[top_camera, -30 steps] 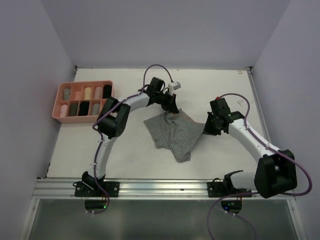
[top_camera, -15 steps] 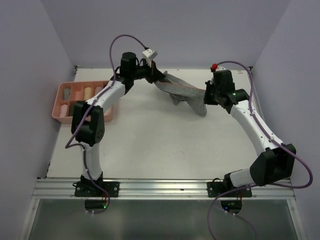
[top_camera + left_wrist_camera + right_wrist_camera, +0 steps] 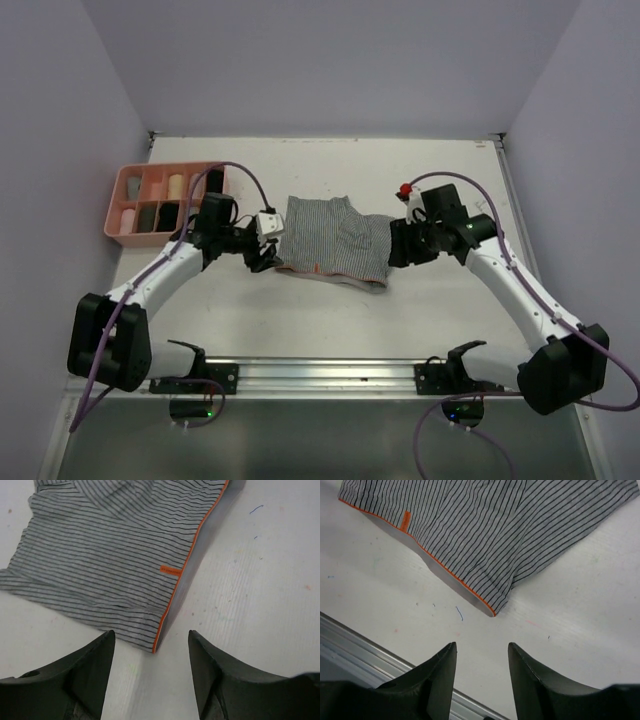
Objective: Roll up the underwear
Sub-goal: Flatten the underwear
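Note:
The grey striped underwear (image 3: 330,240) with orange trim lies spread flat at the middle of the table. My left gripper (image 3: 268,256) hovers above the table at its left edge, open, nothing between its fingers. In the left wrist view the orange-edged corner of the underwear (image 3: 110,555) lies just beyond the open left gripper (image 3: 151,635). My right gripper (image 3: 396,246) is at the garment's right edge, also open and empty. In the right wrist view the underwear (image 3: 495,530) ends in a folded corner a short way ahead of the right gripper (image 3: 481,646).
A pink tray (image 3: 150,167) with compartments stands at the left, holding several rolled garments. A metal rail (image 3: 320,375) runs along the table's near edge and shows in the right wrist view (image 3: 360,645). Walls close in the back and both sides.
Both grippers held the underwear stretched in the air near the back. It now lies flat at the middle, and both grippers have opened and let it go.

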`<state>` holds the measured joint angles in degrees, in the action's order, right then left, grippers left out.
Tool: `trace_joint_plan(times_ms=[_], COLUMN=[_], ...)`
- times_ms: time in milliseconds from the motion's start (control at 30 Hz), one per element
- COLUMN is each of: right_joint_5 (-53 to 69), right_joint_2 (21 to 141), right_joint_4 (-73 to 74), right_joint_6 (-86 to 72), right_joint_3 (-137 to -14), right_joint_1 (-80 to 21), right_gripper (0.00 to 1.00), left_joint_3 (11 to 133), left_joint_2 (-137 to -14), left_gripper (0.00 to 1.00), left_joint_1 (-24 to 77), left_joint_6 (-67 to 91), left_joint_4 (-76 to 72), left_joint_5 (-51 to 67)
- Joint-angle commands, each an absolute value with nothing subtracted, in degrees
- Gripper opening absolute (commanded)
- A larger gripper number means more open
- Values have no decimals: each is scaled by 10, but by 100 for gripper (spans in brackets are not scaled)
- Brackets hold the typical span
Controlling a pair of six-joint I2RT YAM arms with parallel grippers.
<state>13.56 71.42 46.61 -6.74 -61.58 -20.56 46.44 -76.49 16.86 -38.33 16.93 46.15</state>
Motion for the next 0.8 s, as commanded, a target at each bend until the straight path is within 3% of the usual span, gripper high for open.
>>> trace_joint_plan(times_ms=[0,233,367,500,767], right_joint_5=[132,53,26,4,-52], right_joint_2=[662,686,724,688,685], right_joint_4=[489,418,406,353,314], right_joint_6=[-105,-240,-294,-311,-453], right_joint_3=[-591,-484,-463,-418,-401], right_joint_1=[-202,-236,-244,-264,-293], right_gripper=[50,43,41,47,47], left_joint_3=[473,577,563,561,567], left_joint_2=[-736,-843,-850,-858,-889], left_gripper=[64,60,57,55,54], left_joint_1=[135,183,246,265,265], left_joint_6=[-438,-476,-484,-534,-580], left_joint_4=[185,308,264,258,210], left_joint_5=[433,370,283,286,270])
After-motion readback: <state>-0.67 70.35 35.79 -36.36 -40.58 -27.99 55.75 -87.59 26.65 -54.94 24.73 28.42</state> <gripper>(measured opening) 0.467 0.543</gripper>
